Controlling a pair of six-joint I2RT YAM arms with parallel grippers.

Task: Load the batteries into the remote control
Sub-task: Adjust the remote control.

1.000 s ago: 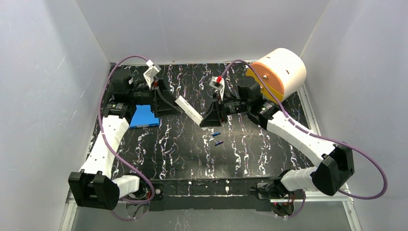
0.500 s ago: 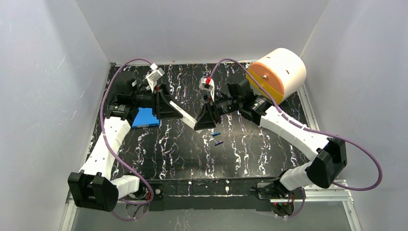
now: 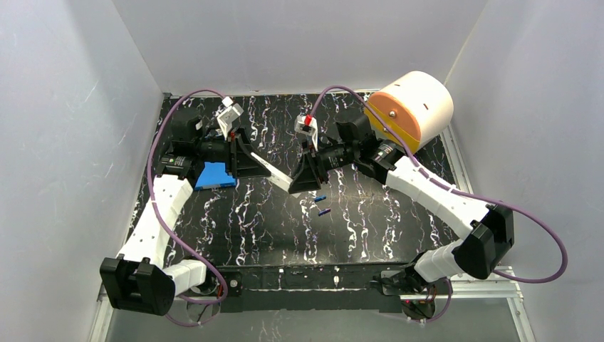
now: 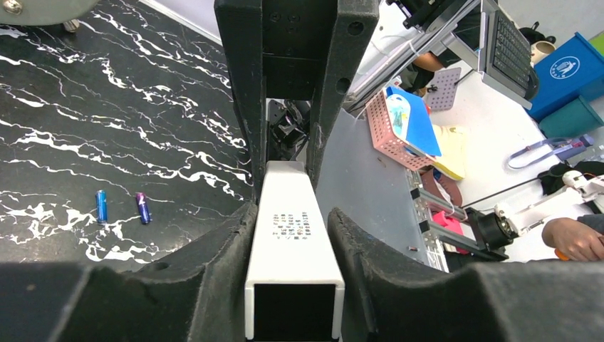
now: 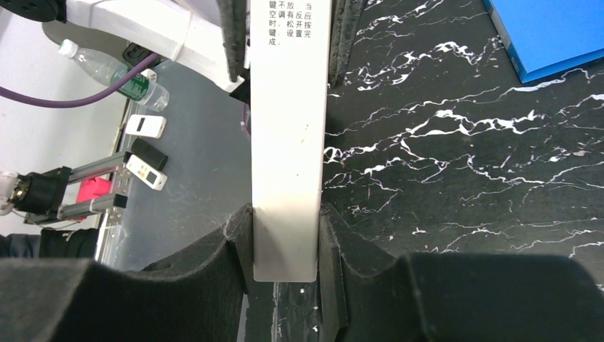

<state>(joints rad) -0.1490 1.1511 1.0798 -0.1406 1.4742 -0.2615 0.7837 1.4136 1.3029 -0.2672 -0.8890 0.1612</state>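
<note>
We look down on a black marbled table (image 3: 271, 228) with two arms reaching in from its near edge. Between them they hold the remote (image 3: 274, 174), a slim white bar that slants from upper left to lower right near the middle of the table. The left gripper (image 4: 292, 221) is clenched on one end of it, with a foam pad pressed to each long side. The right gripper (image 5: 286, 221) is clamped the same way on the other end. In both wrist views we see small printed text on the remote's upward face. The end facing the left wrist camera is a dark, hollow opening.

Two batteries (image 4: 101, 206) lie loose on the table, side by side but not touching. They sit just nearer to us than the right gripper and apart from the remote. A flat blue pad (image 3: 216, 177) lies just beside the left gripper. A cream-and-orange drum (image 3: 420, 103) rests on its side at the far right corner.
</note>
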